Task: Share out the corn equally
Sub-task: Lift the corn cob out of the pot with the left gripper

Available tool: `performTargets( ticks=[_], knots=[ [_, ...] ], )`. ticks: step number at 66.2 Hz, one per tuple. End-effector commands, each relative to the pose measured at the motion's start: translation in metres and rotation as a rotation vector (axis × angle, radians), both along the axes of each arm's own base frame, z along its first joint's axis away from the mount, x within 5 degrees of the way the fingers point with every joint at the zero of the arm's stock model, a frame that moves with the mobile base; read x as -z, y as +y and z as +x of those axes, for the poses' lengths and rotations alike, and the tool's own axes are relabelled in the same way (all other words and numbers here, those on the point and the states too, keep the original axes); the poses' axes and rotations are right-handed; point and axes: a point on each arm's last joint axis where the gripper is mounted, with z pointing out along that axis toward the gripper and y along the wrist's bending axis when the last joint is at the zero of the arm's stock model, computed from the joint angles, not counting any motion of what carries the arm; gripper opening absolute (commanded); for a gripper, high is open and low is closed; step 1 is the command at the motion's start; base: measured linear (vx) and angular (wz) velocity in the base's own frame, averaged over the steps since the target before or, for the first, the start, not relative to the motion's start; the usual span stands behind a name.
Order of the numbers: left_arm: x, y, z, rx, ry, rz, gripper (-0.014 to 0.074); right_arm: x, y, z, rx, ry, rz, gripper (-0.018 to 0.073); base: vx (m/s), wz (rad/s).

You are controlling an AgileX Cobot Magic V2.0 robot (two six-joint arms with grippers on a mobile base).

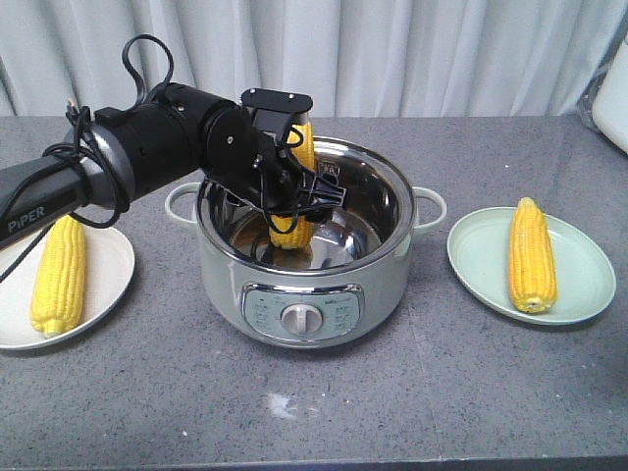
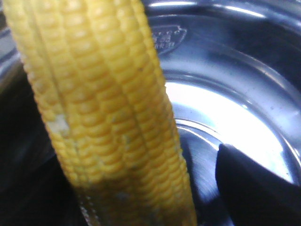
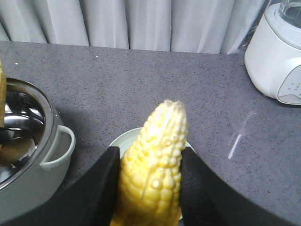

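Three corn cobs point(image 1: 532, 255), two plates point(image 1: 581, 267), one pot point(image 1: 221, 285).

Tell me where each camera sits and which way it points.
Exterior front: at the robot's side of the table, facing the curtain; sees the pot, a cob on each plate, and the left arm, its fingers holding a cob upright in the pot.
Left wrist: looks down the held cob into the pot; one dark finger shows.
Right wrist: above the green plate, facing the curtain; fingers flank a cob.
Shared: front and left wrist show the same held cob.
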Motion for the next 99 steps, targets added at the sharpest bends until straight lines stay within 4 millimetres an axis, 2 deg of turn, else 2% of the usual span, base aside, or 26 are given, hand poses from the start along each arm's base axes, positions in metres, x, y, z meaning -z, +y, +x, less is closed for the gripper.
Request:
performTargets(
  ticks=[1, 16, 23, 28, 42, 50, 59, 66, 80, 89, 99],
  knots=[
    [-0.039, 0.000, -0.003, -0.004, -0.113, -0.083, 0.0479, -0.014, -0.002, -0.003, 0.014, -0.104, -0.005, 0.0120, 0.00, 0.00],
    [-0.039, 0.001, -0.005, -0.003, -0.101, -0.076, 0.0174, -0.014, -0.002, -0.003, 0.014, -0.104, -0.005, 0.0120, 0.00, 0.00],
    [-0.049, 0.003, -0.009, 0.000, -0.112, -0.081, 0.0047, -0.014, -0.002, -0.003, 0.014, -0.104, -0.005, 0.0120, 0.00, 0.00],
    [-0.062, 0.007, -0.015, 0.005, -0.136, -0.090, -0.0006, -0.014, -0.002, -0.003, 0.014, -0.104, -0.005, 0.0120, 0.00, 0.00],
    [-0.116, 0.026, -0.042, 0.009, -0.229, -0.128, -0.0004, -0.014, -0.002, -0.003, 0.014, -0.104, -0.005, 0.0120, 0.00, 0.00],
    [-0.147, 0.043, -0.062, 0.005, -0.298, -0.099, -0.0001, -0.014, -0.002, -0.003, 0.014, -0.104, -0.005, 0.0120, 0.00, 0.00],
    [-0.171, 0.067, -0.080, -0.068, -0.338, -0.058, 0.0001, -0.014, -0.002, -0.004, 0.014, -0.103, -0.005, 0.0119, 0.00, 0.00],
    [-0.181, 0.094, -0.087, -0.165, -0.323, -0.018, 0.0001, -0.014, -0.002, -0.004, 0.014, -0.100, -0.006, 0.0119, 0.00, 0.00],
    [-0.188, 0.144, -0.091, -0.312, -0.264, 0.060, 0.0002, -0.013, -0.002, -0.004, 0.012, -0.087, -0.006, 0.0119, 0.00, 0.00],
    [-0.194, 0.168, -0.100, -0.382, -0.242, 0.077, 0.0002, -0.013, -0.002, -0.004, 0.015, -0.083, -0.012, 0.0119, 0.00, 0.00],
    [-0.208, 0.184, -0.118, -0.428, -0.255, 0.072, 0.0002, -0.013, -0.002, -0.004, 0.016, -0.083, -0.014, 0.0119, 0.00, 0.00]
  ],
)
